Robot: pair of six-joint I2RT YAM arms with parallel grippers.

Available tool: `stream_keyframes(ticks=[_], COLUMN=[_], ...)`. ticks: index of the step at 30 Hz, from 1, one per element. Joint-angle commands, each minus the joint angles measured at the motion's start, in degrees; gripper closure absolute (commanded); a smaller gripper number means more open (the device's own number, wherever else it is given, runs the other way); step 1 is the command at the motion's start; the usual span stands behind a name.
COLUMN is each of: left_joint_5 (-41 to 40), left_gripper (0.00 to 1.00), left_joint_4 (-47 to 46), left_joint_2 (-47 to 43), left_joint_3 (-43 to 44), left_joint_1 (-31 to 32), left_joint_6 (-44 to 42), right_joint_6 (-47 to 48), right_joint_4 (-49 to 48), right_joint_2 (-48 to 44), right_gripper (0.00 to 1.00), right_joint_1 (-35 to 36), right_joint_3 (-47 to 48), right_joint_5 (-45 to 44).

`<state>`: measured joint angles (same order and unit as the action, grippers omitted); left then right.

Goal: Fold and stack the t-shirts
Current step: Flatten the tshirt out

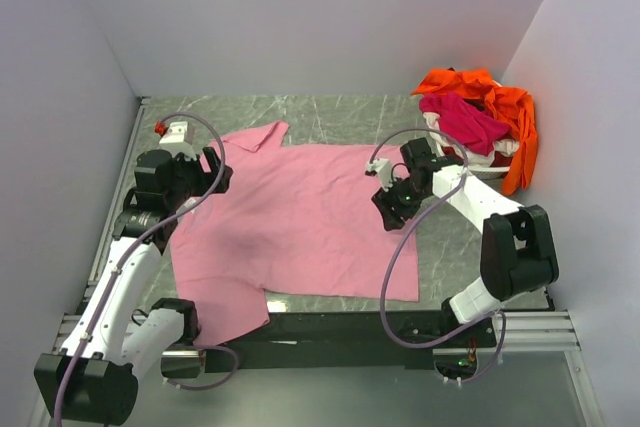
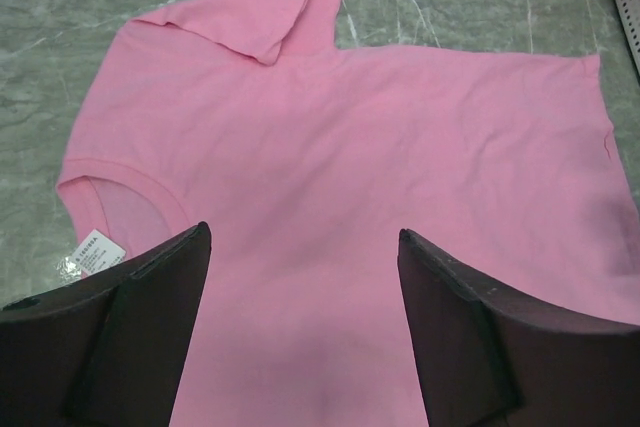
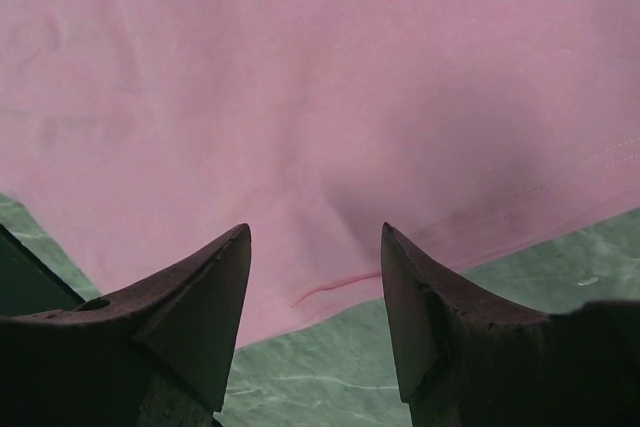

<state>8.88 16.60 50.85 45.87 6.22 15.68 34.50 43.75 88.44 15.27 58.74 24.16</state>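
A light pink t-shirt [image 1: 300,222] lies spread flat on the table, its collar [image 2: 120,185] at the left and one sleeve [image 2: 270,22] folded over at the back. My left gripper [image 1: 215,179] hovers over the collar end; in the left wrist view it [image 2: 305,232] stands open and empty. Over the shirt's right hem is my right gripper [image 1: 384,209], seen open [image 3: 315,229] above the hem edge [image 3: 345,287] and holding nothing. A magenta t-shirt [image 1: 462,119] and an orange t-shirt [image 1: 510,112] are heaped at the back right.
The heaped shirts lie in a white basket [image 1: 487,160] in the back right corner. White walls close in the marbled table [image 1: 340,117] on three sides. A black rail [image 1: 330,327] runs along the near edge, and the pink shirt's lower left corner hangs over it.
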Motion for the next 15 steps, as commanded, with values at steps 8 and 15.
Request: stream_keyframes(ticks=[8,15], left_joint_5=[-2.3,-1.9], left_gripper=[0.19,0.20], left_joint_4=[-2.1,-2.6], left_joint_2=[-1.2,-2.0], left_joint_3=[-0.3,-0.5], left_joint_1=[0.1,0.2], left_joint_6=[-0.6,-0.4], right_joint_6=[-3.6,-3.5], right_joint_4=[-4.0,-2.9], right_joint_2=[4.9,6.9], right_gripper=[0.40,0.50], right_joint_1=[5.6,6.4], right_joint_3=[0.3,-0.5], right_joint_5=[-6.9,-11.1])
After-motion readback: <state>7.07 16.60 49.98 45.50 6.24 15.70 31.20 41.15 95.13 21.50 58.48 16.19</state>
